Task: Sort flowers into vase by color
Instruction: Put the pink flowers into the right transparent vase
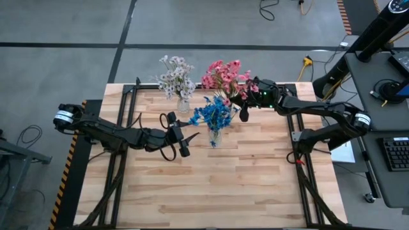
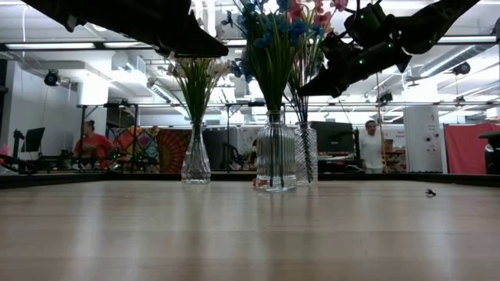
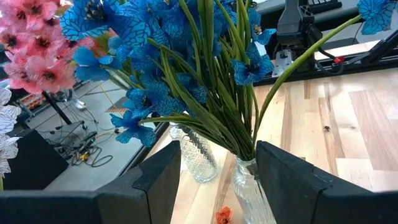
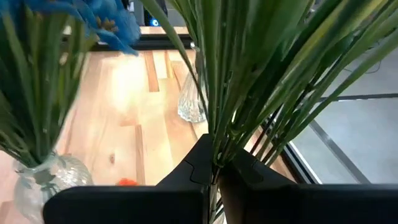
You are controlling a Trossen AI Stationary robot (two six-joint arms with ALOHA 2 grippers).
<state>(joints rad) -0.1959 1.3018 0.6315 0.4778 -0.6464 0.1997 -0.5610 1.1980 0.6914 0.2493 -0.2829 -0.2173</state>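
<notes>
Three ribbed glass vases stand on the wooden table. The white spray (image 1: pixel 176 78) fills the far-left vase (image 2: pixel 195 162). The blue spray (image 1: pixel 215 115) stands in the nearer vase (image 2: pixel 275 160). The pink spray (image 1: pixel 223 75) rises from the vase behind it (image 2: pixel 306 162). My right gripper (image 1: pixel 243 113) is up among the pink spray's stems, above that vase's neck, and shut on them. My left gripper (image 1: pixel 185 135) hovers open just left of the blue spray, whose vase (image 3: pixel 249 186) shows between its fingers. My right gripper pinches thin green stems of the pink spray (image 4: pixel 216 158) between its two shut fingers, partway up the bunch and below the blossoms. The fingers reach in from the table's right, lying across the stems. The stems stand roughly upright, with their lower ends down in the vase (image 2: pixel 305 129).
A small red-orange petal (image 4: pixel 127 182) lies on the table beside the blue vase. The three vases stand close together at the table's far middle. Bare wood stretches over the near half (image 1: pixel 211 191). People and desks show in the room beyond the far edge.
</notes>
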